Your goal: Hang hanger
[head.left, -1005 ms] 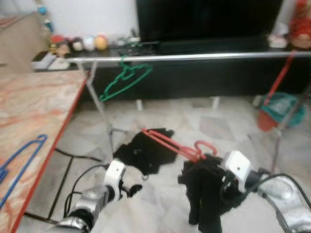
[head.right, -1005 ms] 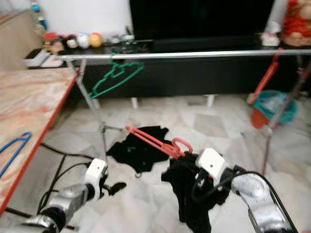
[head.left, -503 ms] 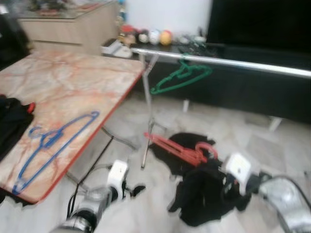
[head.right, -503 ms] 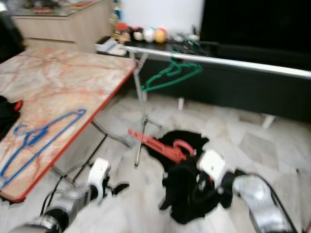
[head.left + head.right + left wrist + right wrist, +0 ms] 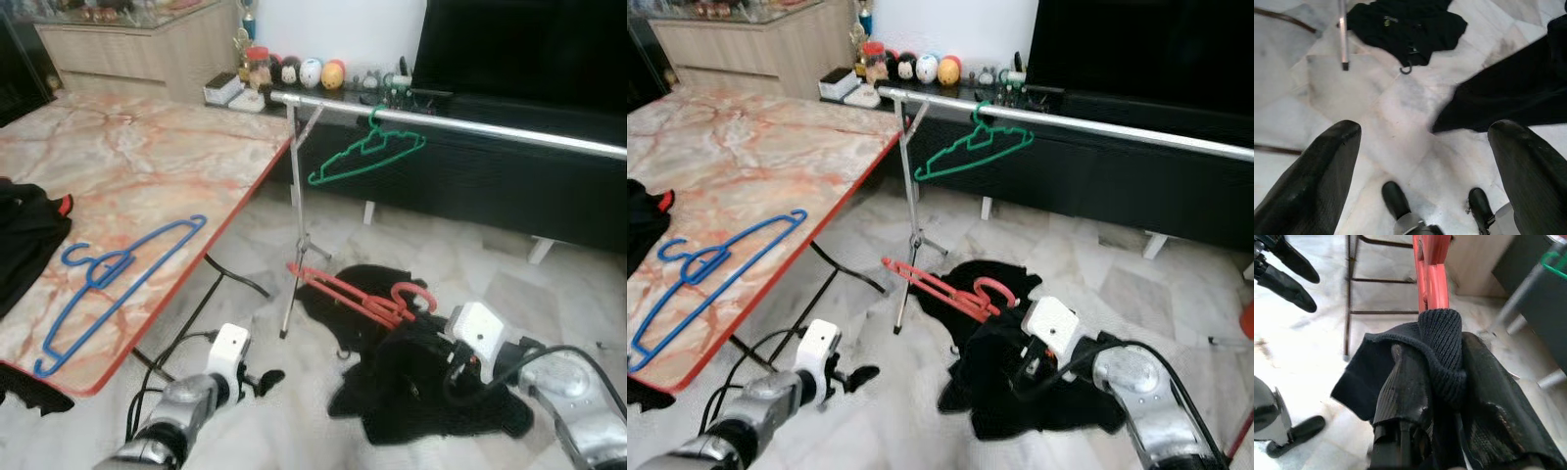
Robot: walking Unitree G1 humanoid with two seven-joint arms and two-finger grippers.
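My right gripper (image 5: 1442, 367) is shut on the knit collar of a black garment (image 5: 421, 392), low over the floor. A red hanger (image 5: 358, 297) sticks out of that collar past the fingertips, pointing toward the rack. The garment's lower part swings out over the tiles. A green hanger (image 5: 367, 157) hangs on the silver rail (image 5: 490, 125), near its left end. A blue hanger (image 5: 118, 274) lies on the marble table (image 5: 147, 166). My left gripper (image 5: 1425, 161) hangs open over bare floor, holding nothing, to the left of the garment.
A second black cloth (image 5: 1405, 24) lies on the floor by the rack's leg (image 5: 294, 245). Dark clothes (image 5: 24, 240) sit on the table's left edge. Thin metal legs stand under the table. A black TV cabinet (image 5: 509, 186) stands behind the rail.
The camera has swung left, bringing the table and blue hanger into view. The held garment no longer hangs in a bunch; it now swings out wide over the floor. Both grippers keep their states.
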